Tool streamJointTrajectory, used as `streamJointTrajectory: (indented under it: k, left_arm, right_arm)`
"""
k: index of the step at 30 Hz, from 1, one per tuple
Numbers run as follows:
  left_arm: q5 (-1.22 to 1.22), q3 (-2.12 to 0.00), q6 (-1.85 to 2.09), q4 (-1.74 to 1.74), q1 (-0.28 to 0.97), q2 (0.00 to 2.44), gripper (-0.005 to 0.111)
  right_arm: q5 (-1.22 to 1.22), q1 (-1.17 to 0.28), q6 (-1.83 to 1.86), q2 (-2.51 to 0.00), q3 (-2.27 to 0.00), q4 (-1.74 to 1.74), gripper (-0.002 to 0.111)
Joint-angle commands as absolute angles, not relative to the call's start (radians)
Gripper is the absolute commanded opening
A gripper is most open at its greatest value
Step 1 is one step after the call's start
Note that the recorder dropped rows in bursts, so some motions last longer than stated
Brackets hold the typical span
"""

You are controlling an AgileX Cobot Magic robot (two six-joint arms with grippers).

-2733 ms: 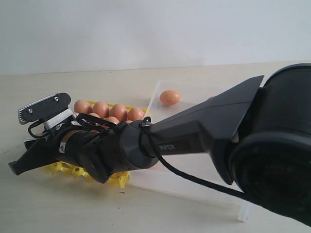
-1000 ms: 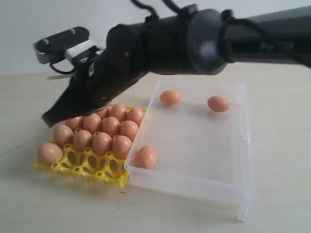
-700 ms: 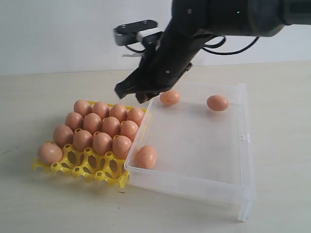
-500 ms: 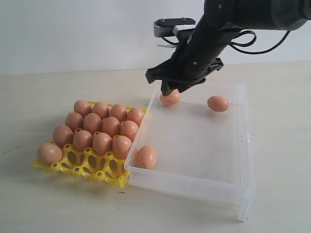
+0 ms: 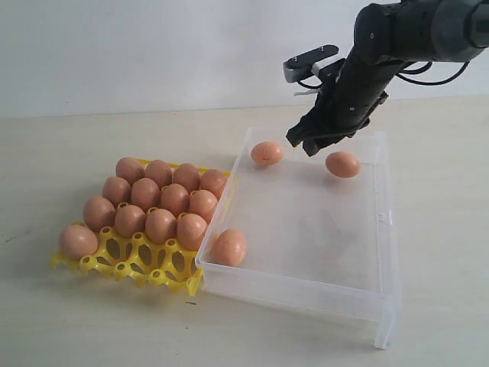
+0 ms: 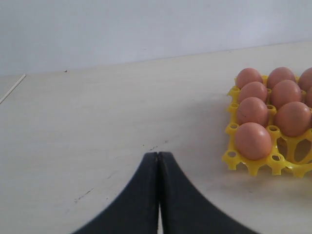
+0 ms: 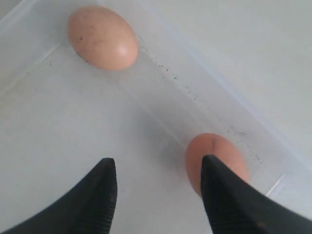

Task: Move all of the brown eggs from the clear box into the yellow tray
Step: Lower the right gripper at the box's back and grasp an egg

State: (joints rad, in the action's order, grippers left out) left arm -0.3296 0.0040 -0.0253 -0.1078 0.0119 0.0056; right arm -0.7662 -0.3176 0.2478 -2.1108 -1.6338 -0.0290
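Exterior view gives you the whole layout: the bright yellow plastic egg tray [image 5: 137, 264] sits on the pale worktop [image 5: 92, 329]. The large clear plastic box [image 5: 298, 295] lies right beside it on that view's right, the two apparently touching at the tray's near corner. You can count thirteen smooth orange-brown oval eggs [image 5: 174, 199] seated in the tray's cups. They fill three rows of four toward the back, with a single one at the left end of the front row.

Three more eggs lie in the box. The near egg [image 5: 229, 247] rests against the wall beside the tray. The corner egg [image 5: 267, 153] sits in the far corner nearest the tray, and the far-wall egg [image 5: 342, 164] lies further along the far wall.

Your right end effector [image 5: 303, 144] hangs over the far end of the box, between the corner egg and the far-wall egg and above both. Right wrist view shows you its black ribbed fingers [image 7: 97, 204] spread apart with only the box floor between them. The corner egg lies well beyond them, and the far-wall egg peeks out from behind one fingertip; you cannot tell from there whether they touch.

Left wrist view shows your left end effector [image 6: 158, 157] with its two black fingers pressed together, holding nothing, over the worktop. A corner of the tray and several seated eggs are nearby.
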Motion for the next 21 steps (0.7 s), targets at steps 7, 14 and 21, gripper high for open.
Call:
streamJointTrajectory:
  k: [7, 14, 21]
  left_arm:
    - [-0.316, 0.000, -0.030, -0.101, 0.011, 0.000, 0.000]
    - [-0.316, 0.000, -0.030, -0.101, 0.011, 0.000, 0.000]
    - [-0.316, 0.000, -0.030, -0.101, 0.011, 0.000, 0.000]
  right_arm:
    - [-0.834, -0.292, 0.191, -2.198, -1.732, 0.015, 0.052]
    - [-0.787, -0.271, 0.191, -2.200, -1.732, 0.055, 0.052]
    - [-0.714, -0.265, 0.181, -2.217, -1.732, 0.068, 0.052]
